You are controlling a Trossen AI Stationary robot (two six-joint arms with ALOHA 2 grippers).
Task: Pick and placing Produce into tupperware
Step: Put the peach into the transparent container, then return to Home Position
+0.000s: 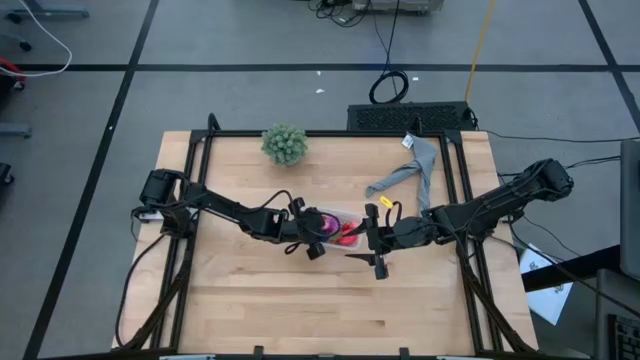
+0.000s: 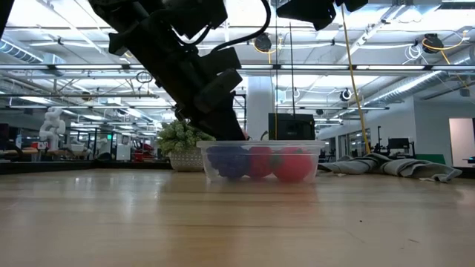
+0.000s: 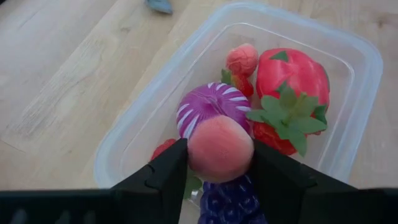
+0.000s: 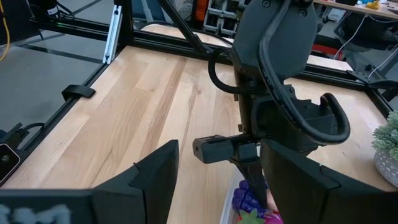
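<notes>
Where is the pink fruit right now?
The pink fruit sits between the left gripper's fingers, over the tupperware, just above the purple striped piece.

Both arms are dark, almost black — slim links with thicker rounded joints. A black cable loops along the left arm (image 4: 273, 56). The right gripper (image 4: 217, 186) has flat, angular matte-black fingers (image 4: 146, 177) — plain, without markings.

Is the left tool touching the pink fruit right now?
Touching. The left wrist view shows the left tool with both fingers pressed against the pink fruit.
</notes>
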